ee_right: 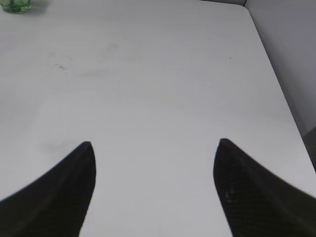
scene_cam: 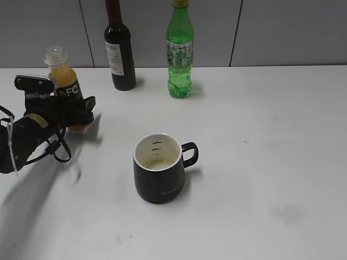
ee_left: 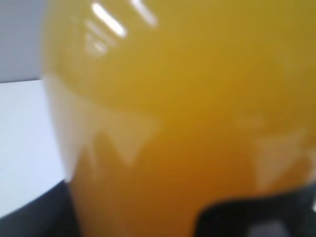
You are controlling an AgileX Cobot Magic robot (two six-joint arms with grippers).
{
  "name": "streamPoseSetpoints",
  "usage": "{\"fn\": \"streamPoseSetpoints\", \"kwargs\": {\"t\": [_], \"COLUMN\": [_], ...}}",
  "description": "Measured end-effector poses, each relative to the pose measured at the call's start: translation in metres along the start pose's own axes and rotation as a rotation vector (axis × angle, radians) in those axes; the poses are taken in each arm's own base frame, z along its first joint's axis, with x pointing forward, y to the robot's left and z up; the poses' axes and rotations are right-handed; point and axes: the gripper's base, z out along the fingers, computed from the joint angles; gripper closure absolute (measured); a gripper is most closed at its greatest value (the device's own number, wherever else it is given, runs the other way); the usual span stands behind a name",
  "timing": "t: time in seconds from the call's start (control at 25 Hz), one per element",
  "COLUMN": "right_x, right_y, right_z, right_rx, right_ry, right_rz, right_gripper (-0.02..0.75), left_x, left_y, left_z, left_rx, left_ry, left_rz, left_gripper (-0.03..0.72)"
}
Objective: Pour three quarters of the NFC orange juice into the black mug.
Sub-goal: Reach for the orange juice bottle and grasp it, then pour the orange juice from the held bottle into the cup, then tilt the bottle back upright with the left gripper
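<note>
My left gripper (scene_cam: 76, 111) sits at the lower body of the NFC orange juice (scene_cam: 64, 81); its wrist camera is filled with blurred orange, so I cannot tell whether the fingers are clamped yet. The bottle stands upright, uncapped and nearly full, well left of the black mug (scene_cam: 159, 174) and behind it. I judge a firm, level grip matters before lifting, as the open neck spills easily. My right gripper (ee_right: 154, 163) hangs spread over bare table (ee_right: 163, 74), holding nothing.
</note>
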Motion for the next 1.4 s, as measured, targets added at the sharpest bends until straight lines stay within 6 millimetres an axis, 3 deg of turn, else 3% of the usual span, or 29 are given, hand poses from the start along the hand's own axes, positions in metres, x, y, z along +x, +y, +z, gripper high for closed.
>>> {"fn": "streamPoseSetpoints", "kwargs": {"t": [0.2,0.84,1.16,1.4], "right_x": [0.000,0.000,0.000,0.000], "right_y": [0.000,0.000,0.000,0.000], "right_z": [0.000,0.000,0.000,0.000], "right_rx": [0.000,0.000,0.000,0.000], "right_ry": [0.000,0.000,0.000,0.000], "right_rz": [0.000,0.000,0.000,0.000], "right_gripper": [0.173,0.173,0.173,0.173], "left_x": [0.003,0.002,-0.025,-0.034], "left_y": [0.000,-0.002,0.000,-0.007], "left_z": [0.004,0.003,-0.008,-0.027], "left_rx": [0.004,0.031,0.033,0.103], "left_ry": [0.003,-0.002,-0.056,-0.046], "left_rz": [0.003,0.019,0.028,0.070], "left_gripper": [0.214,0.216,0.216,0.216]}}
